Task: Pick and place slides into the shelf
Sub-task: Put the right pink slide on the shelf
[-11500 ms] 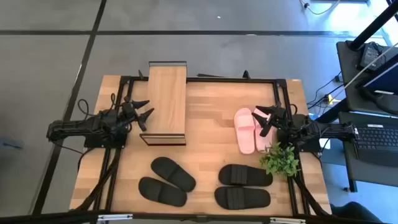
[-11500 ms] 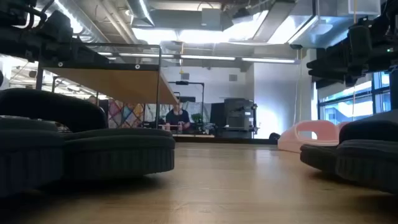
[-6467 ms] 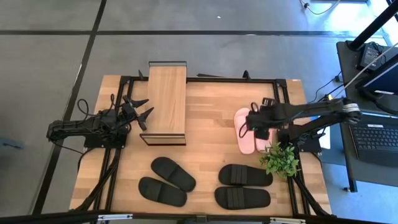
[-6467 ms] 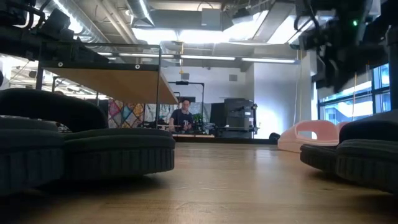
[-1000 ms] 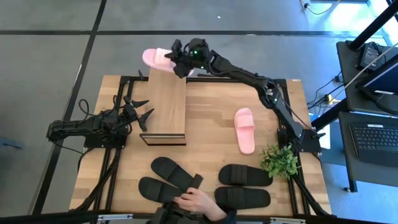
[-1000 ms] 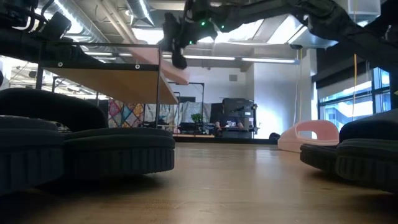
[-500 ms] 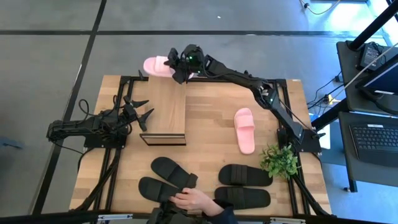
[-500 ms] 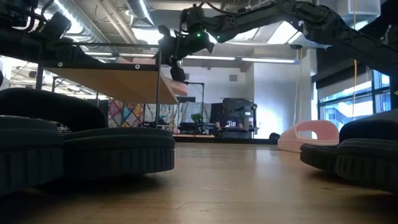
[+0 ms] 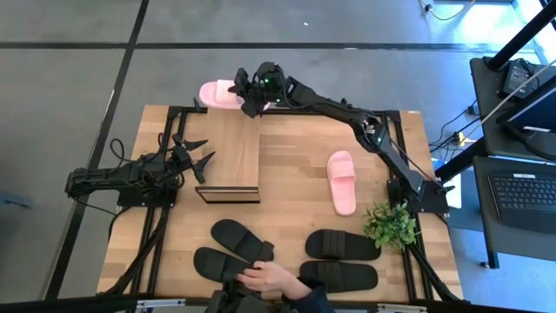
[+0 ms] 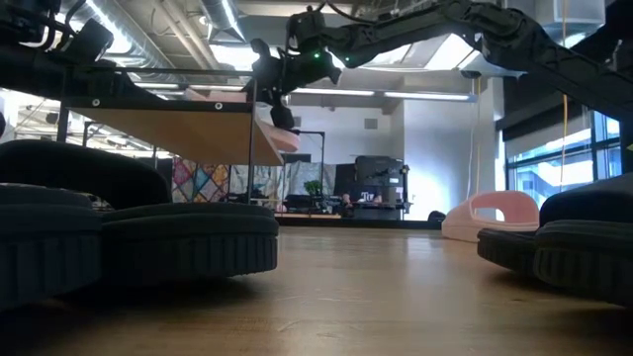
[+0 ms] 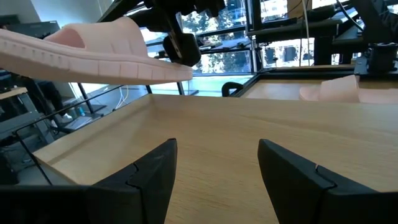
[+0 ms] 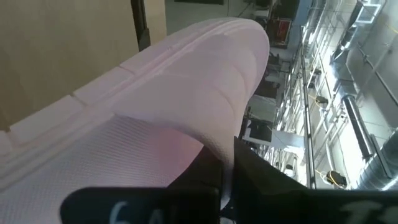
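My right gripper point(image 9: 253, 90) reaches over the far end of the shelf point(image 9: 234, 139) and is shut on a light pink slide point(image 9: 221, 92). The slide hovers just above the far edge of the shelf's light-wood top board point(image 11: 249, 137) and shows in the left wrist view point(image 11: 93, 56). The other pink slide point(image 9: 341, 181) lies sole down on the table, right of the shelf. Two black pairs point(image 9: 233, 252) point(image 9: 340, 261) lie near the front edge. My left gripper point(image 9: 196, 156) waits open at the shelf's left side. My right gripper holds the pink slide by its wide strap, at the strap's edge point(image 12: 214, 146) that faces the table's right. That edge runs down between the two fingers point(image 12: 255, 180). The fingers come from the table's right, slanting down. The slide hangs about level and crosswise over the board's far end.
A person's hand point(image 9: 271, 278) reaches in from the near edge and rests on a black slide. A small green plant point(image 9: 391, 224) stands at the right, near the right arm's base. Black frame rails run along the table's far, left and right sides.
My right gripper has come a little toward the near edge and down, lowering the pink slide closer to the far end of the shelf's top board. It has then slowed almost to a stop. The person's hand at the front has shifted slightly on the black slide.
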Controlling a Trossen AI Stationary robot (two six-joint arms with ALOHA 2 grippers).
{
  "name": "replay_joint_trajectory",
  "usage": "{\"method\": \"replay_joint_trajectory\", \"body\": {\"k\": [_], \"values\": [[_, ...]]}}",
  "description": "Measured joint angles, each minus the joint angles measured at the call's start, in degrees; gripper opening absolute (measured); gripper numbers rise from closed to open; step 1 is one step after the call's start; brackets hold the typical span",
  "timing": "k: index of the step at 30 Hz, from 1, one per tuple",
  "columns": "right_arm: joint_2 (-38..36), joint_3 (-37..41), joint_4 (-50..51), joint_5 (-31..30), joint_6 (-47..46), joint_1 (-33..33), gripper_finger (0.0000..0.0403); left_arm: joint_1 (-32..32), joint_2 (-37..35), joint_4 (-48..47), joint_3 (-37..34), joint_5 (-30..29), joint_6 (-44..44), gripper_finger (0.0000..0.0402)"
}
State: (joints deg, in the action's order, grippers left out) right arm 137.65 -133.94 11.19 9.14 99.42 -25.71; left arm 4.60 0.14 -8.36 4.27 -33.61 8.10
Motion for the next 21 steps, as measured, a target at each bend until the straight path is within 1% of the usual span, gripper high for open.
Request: {"method": "replay_joint_trajectory", "body": {"k": [8,16,21], "values": [[2.48,0.08,-2.21,0.15,1.18,-0.41,0.0015,0.0,0.0,0.02,0.0,-0.4,0.09,0.0217],[2.63,0.07,-2.63,0.03,0.1,-0.52,0.0015,0.0,0.0,0.07,0.0,-1.32,0.44,0.0217],[2.63,0.05,-3.44,-0.06,-2.78,-0.52,0.0049,0.0,0.0,0.05,0.0,-1.52,0.47,0.0217]]}}
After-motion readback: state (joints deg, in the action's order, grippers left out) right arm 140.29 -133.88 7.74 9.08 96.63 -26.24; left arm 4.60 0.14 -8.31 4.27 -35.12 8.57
